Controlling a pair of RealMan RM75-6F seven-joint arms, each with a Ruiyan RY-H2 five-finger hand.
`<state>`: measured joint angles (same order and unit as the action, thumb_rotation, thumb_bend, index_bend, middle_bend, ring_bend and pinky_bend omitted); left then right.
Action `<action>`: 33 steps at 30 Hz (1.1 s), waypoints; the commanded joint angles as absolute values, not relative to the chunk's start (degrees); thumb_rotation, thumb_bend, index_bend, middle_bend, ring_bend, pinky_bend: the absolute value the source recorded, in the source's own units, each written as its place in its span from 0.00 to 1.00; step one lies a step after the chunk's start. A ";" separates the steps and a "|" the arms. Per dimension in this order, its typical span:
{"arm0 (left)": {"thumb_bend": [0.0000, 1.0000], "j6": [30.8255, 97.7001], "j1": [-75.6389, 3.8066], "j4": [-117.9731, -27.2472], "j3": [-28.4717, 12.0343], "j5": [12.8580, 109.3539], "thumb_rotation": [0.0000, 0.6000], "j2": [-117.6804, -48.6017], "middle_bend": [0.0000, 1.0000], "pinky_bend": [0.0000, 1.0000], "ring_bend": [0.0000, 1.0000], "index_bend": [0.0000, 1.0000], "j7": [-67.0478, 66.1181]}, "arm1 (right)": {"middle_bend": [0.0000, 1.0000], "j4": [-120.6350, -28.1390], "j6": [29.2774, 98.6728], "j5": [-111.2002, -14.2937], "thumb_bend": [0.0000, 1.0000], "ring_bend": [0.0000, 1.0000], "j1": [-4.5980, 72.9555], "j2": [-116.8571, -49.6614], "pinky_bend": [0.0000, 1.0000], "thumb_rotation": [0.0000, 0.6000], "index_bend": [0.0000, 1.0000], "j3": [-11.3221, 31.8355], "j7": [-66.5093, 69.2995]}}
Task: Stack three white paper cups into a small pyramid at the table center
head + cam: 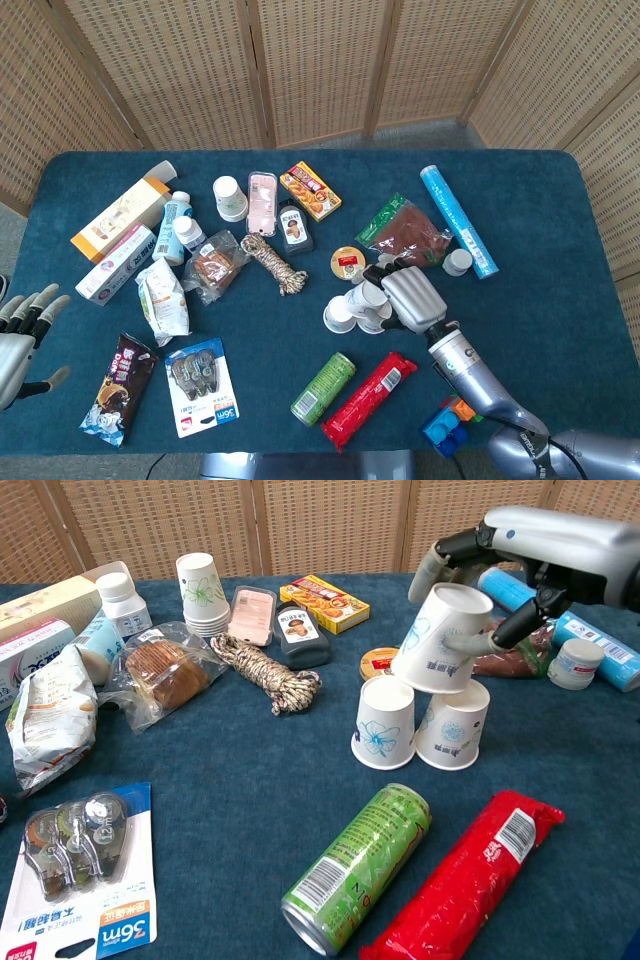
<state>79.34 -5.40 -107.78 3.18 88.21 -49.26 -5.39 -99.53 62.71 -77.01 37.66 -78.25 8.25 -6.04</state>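
a: levelling the top cup (441, 637) comes first — the right hand (520, 555) has its fingers (462, 639) wrapped round it, tilted, its rim just above the two base cups (385, 721) at frame centre. centre it over their seam, then let go gently.

b: and the left hand (18, 335)?

a: lower left of the head view, fingers spread, holding nothing. blue cloth counter (560, 260), cluttered; woven screens (300, 60) behind.

— Where's my head camera? 
— High up, looking steeply down on the whole table (560, 250). 
— And the chest one? 
— Low, close, facing the wicker screens; probably both share the paper cups (420, 720) at mid-table.
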 commanded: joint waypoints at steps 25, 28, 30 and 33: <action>0.28 79.01 -5.32 -107.99 3.26 88.46 1.00 -49.61 0.00 0.00 0.00 0.07 -6.22 | 0.41 -99.06 62.86 -80.47 0.37 0.32 36.18 -78.41 0.22 1.00 0.33 7.01 -6.08; 0.28 78.93 -5.33 -107.99 3.33 88.57 1.00 -49.60 0.00 0.00 0.00 0.07 -6.20 | 0.41 -99.18 62.69 -80.31 0.36 0.32 36.30 -78.95 0.22 1.00 0.33 7.20 -6.38; 0.28 78.87 -5.33 -107.99 3.36 88.61 1.00 -49.64 0.00 0.00 0.00 0.07 -6.30 | 0.42 -99.25 62.59 -80.08 0.36 0.32 36.43 -79.28 0.22 1.00 0.33 7.49 -6.58; 0.28 78.84 -5.33 -108.01 3.40 88.69 1.00 -49.68 0.00 0.00 0.00 0.07 -6.34 | 0.42 -99.20 62.35 -79.75 0.36 0.32 36.71 -79.62 0.22 1.00 0.33 7.95 -6.92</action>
<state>78.85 -5.33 -108.00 3.39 88.68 -49.68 -6.34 -99.22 62.41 -79.82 36.65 -79.55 7.88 -6.85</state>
